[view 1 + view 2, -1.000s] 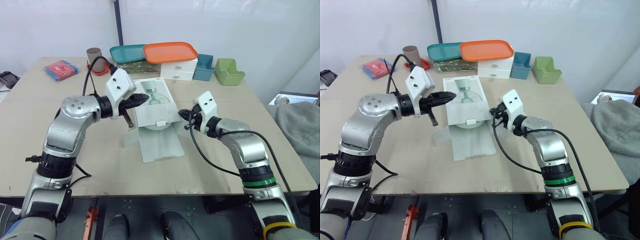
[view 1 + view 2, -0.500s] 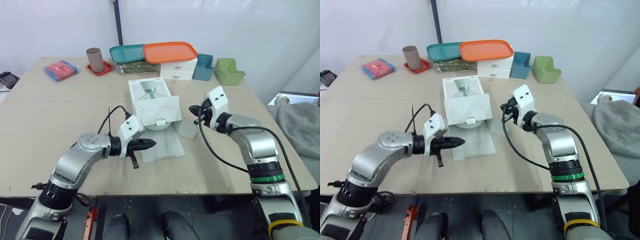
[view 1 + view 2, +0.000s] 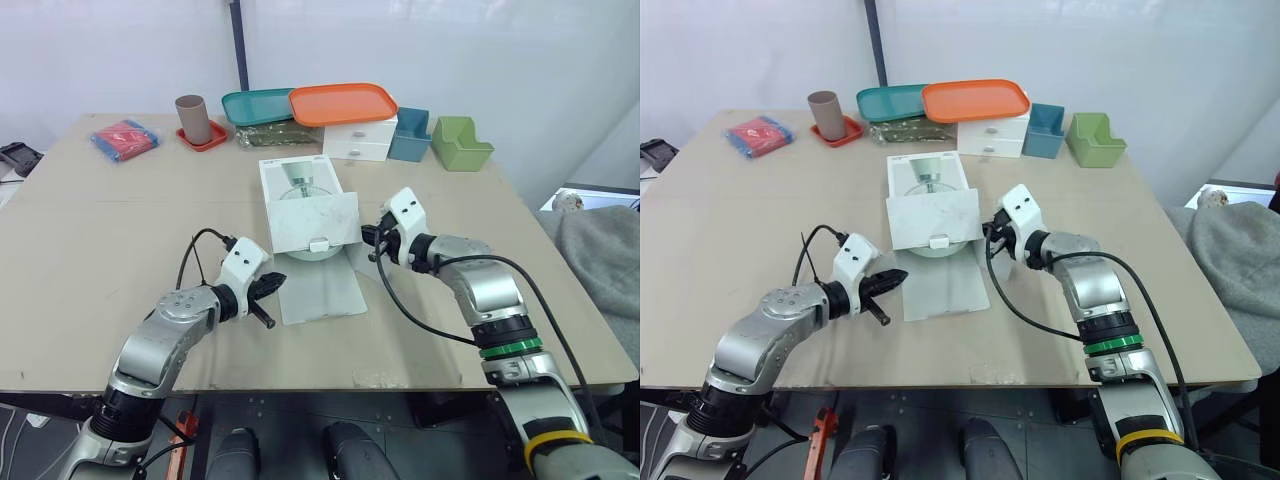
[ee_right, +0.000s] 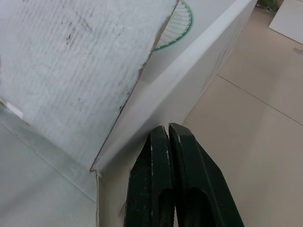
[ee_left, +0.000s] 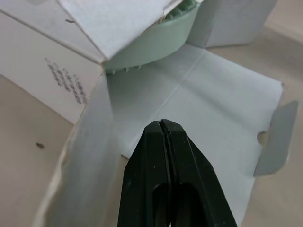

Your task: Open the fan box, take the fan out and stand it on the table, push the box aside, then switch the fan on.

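The white fan box lies flat mid-table with its big lid flap spread on the table toward me. An inner flap stands half raised over the pale green fan, whose rim and grille peek out beneath it. My left gripper is shut and empty, low at the lid flap's left edge, its tips over the flap beside a raised side flap. My right gripper is shut and empty against the box's right wall.
Along the far edge stand a brown cup on a red coaster, a teal tray, an orange tray on white drawers, a blue bin and a green bin. A red packet lies far left.
My left arm dropped from the box's upper left to the table front, ending at the lid flap's left edge. The right gripper drew away to the right, then returned to the box's right side.
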Robot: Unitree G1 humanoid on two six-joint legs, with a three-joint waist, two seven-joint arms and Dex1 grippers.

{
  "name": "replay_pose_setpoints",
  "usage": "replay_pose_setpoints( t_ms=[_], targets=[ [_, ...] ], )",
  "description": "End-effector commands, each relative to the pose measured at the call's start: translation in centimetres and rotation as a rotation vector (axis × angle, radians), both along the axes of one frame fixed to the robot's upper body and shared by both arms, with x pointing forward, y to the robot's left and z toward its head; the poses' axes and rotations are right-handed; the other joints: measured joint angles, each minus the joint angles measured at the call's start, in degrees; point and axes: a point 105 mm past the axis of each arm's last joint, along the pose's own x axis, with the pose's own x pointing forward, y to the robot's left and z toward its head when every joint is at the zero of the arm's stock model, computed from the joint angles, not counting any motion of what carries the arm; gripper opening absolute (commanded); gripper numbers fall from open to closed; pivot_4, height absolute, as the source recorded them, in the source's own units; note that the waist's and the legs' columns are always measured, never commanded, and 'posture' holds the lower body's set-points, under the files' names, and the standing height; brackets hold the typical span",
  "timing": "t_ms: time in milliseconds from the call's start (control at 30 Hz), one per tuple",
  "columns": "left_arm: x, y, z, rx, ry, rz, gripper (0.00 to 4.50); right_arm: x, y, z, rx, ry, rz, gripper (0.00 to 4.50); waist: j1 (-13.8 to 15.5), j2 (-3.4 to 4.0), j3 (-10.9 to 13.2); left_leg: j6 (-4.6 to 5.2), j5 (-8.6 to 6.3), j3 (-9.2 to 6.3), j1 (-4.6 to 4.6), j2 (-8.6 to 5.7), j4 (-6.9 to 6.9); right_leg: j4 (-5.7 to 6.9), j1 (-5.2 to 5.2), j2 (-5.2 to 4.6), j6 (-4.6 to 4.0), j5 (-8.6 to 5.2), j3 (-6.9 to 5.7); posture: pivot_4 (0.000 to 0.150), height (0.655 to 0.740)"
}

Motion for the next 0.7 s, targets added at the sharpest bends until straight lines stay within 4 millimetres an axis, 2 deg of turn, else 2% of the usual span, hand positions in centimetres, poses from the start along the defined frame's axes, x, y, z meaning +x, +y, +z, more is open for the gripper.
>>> replay_pose_setpoints(
  t_ms=[33,233,400,700],
  targets=[
    [0.0,1.3,0.9,0.015,-0.05,0.041,0.0,-0.6,0.9,0.9,0.018,-0.034,0.049,0.08,-0.07,0.01,0.01,0.0,0.0,0.0,0.0,0.0,0.0,0.0,0.0,0.0,0.0,0.0,0.0,0.15,0.74],
    [0.3,4.1,1.7,0.049,-0.089,0.122,0.0,-1.0,1.6,0.5,0.018,-0.02,0.085,0.08,-0.11,0.04,0.03,0.0,0.0,0.0,0.01,0.0,0.01,0.01,-0.01,0.0,-0.01,0.02,0.0,0.15,0.74],
    [0.9,5.2,2.5,0.037,-0.125,0.181,0.0,-0.8,2.2,0.1,0.021,-0.013,0.092,0.08,-0.08,0.04,0.03,0.0,0.0,0.01,0.0,0.0,0.02,0.0,0.0,-0.01,-0.01,0.02,0.0,0.15,0.74],
    [0.9,5.2,2.3,0.037,-0.126,0.187,0.0,-1.0,3.3,0.5,0.051,-0.019,0.122,0.08,-0.09,0.04,0.03,0.0,0.0,0.01,0.0,0.01,0.01,0.0,-0.01,-0.01,-0.01,0.02,-0.01,0.15,0.74]
  ],
)
